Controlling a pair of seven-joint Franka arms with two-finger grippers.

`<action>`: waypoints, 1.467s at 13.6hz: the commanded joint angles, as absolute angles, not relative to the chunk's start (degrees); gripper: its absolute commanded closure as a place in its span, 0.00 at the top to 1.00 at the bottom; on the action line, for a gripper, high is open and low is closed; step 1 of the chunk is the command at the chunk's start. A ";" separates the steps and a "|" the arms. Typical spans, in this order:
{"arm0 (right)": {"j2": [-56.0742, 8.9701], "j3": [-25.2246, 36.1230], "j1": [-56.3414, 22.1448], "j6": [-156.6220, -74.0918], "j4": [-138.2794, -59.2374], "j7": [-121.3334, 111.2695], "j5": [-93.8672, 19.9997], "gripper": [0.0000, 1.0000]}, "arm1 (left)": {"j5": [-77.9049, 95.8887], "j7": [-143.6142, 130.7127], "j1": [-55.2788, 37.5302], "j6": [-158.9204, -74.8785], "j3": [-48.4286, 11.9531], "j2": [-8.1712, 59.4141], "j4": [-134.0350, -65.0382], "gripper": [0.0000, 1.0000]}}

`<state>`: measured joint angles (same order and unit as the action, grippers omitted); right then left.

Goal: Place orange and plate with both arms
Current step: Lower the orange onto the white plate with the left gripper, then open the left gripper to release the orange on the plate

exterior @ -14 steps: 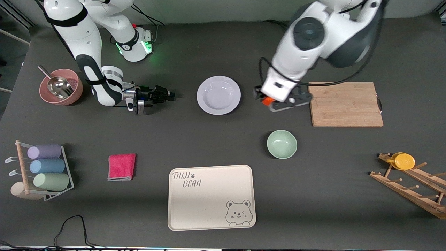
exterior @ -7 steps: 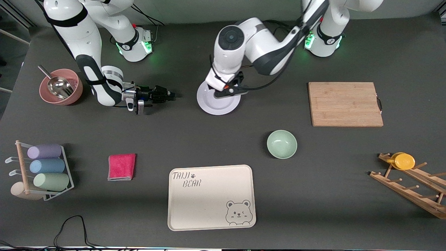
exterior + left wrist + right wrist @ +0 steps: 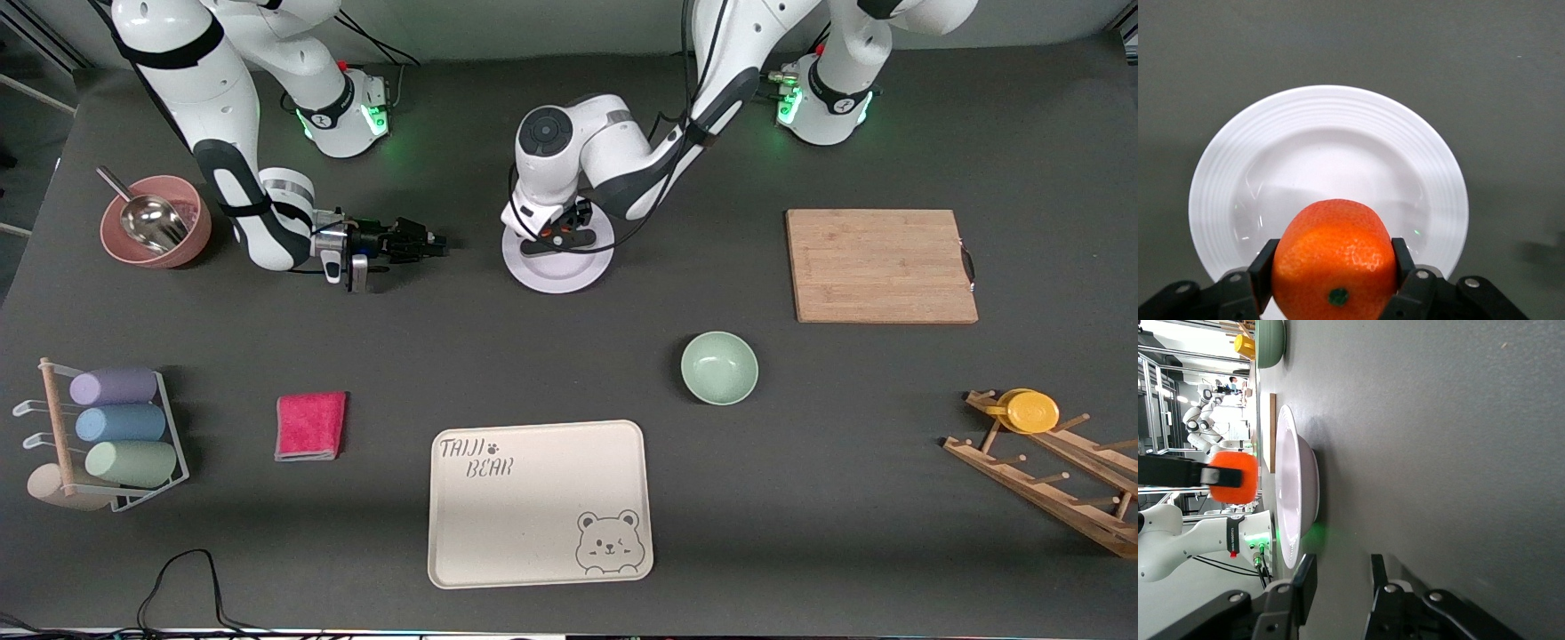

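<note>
The pale plate (image 3: 560, 269) lies on the dark table between the two arm bases. My left gripper (image 3: 560, 233) hangs just above the plate and is shut on the orange (image 3: 1335, 257). In the left wrist view the plate (image 3: 1331, 147) lies directly beneath the fruit. My right gripper (image 3: 434, 240) is open and empty, low over the table beside the plate, toward the right arm's end. The right wrist view shows its fingers (image 3: 1305, 577) apart, the plate (image 3: 1295, 487) edge-on ahead, and the orange (image 3: 1235, 477) held above it.
A mint-green bowl (image 3: 719, 367) and a cream bear tray (image 3: 540, 502) lie nearer the front camera. A wooden cutting board (image 3: 880, 265) lies toward the left arm's end. A pink cloth (image 3: 310, 426), a pink bowl with scoop (image 3: 156, 222) and a cup rack (image 3: 116, 427) are toward the right arm's end.
My left arm has swung from beside the cutting board to over the plate, carrying the orange, and has come lower. The right arm has not moved.
</note>
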<state>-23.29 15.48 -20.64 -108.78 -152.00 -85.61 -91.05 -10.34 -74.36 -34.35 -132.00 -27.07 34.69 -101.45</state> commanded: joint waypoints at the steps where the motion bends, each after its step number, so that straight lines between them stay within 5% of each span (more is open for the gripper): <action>1: -24.79 15.73 -20.83 -107.58 -151.70 -87.54 -92.55 0.39 | -15.28 -78.83 -35.68 -136.56 -26.28 36.47 -103.08 0.00; 4: -24.87 15.73 -20.83 -107.58 -151.70 -87.54 -92.55 0.39 | -15.38 -79.19 -35.51 -137.11 -26.28 36.47 -103.89 0.01; 6: -24.87 15.73 -20.83 -107.58 -151.61 -87.54 -92.64 0.39 | -15.47 -79.19 -35.51 -137.02 -26.28 36.56 -103.80 0.67; 8: -24.87 15.73 -20.83 -107.58 -151.52 -87.54 -92.98 0.39 | -15.47 -79.19 -35.59 -136.23 -26.28 36.74 -103.89 0.95; 15: -24.87 15.47 -21.27 -107.49 -151.26 -87.01 -93.95 0.39 | -14.59 -79.02 -30.87 -125.53 -26.98 29.20 -100.82 1.00; 20: -24.87 14.68 -23.72 -107.49 -151.17 -86.92 -97.99 0.39 | -7.12 -70.77 -21.38 -112.35 -27.16 23.91 -88.88 1.00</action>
<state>-23.68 14.90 -21.81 -107.98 -151.85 -85.65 -95.18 -9.35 -74.21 -24.79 -117.15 -26.88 25.17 -93.03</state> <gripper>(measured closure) 0.604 0.000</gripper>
